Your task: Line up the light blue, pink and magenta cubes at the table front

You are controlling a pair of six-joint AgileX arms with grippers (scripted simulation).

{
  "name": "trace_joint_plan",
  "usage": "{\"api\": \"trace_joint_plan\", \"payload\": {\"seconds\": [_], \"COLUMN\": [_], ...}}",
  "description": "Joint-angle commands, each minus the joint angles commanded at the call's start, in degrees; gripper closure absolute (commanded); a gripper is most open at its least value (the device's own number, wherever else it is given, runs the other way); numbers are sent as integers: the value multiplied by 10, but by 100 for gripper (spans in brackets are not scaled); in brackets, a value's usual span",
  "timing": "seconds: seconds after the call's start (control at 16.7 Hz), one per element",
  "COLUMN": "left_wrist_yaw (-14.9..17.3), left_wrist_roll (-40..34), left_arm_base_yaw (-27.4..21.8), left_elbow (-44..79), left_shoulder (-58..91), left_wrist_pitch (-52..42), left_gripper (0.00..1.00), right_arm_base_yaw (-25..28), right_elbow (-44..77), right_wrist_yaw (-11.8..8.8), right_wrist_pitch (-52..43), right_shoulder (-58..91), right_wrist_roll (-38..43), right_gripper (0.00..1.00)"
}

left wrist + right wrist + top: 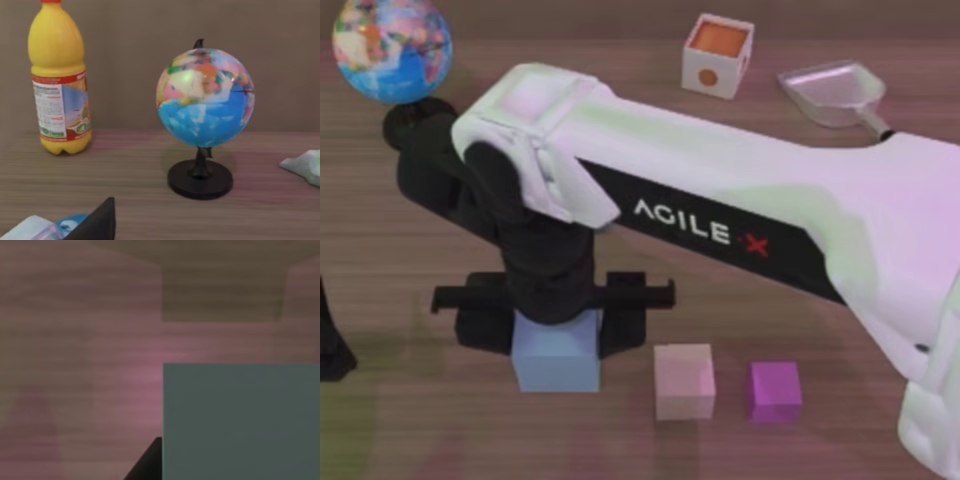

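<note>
In the top view, the right arm is seen reaching across the desk [410, 300] from the right side, and the right pincer [552, 318] is placed over the light blue cube [558, 360] at the front. Its black fingers stand on either side of the cube's rear part, and they press on it. The pink cube [684, 380] is just beside the light blue one, and the magenta cube [776, 391] is near it on the right; a row is not yet formed along the front edge. The task is judged to be almost done; only the bringing forward, the lowering, the letting go and the withdrawal seem left. Of the left arm only a dark piece is seen at the left edge. In the left wrist view, a globe [205, 97] and a yellow bottle [59, 80] are shown; the left pincer's state cannot be told. In the right wrist view, the light blue cube [242, 420] fills the near corner, held above the desk [75, 365].
</note>
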Motion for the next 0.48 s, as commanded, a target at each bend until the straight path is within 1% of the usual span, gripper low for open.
{"api": "trace_joint_plan", "payload": {"seconds": [0.18,0.48], "left_wrist_yaw": [0,0], "left_wrist_roll": [0,0], "left_arm_base_yaw": [0,0], "left_elbow": [0,0], "left_shoulder": [0,0], "left_wrist_pitch": [0,0], "left_gripper": [0,0], "right_arm_base_yaw": [0,2], "right_elbow": [-23,-117], "right_wrist_yaw": [0,1], "right_wrist_pitch": [24,132], "right_shoulder": [1,14], "right_wrist_roll": [-1,1], "right_gripper": [100,100]}}
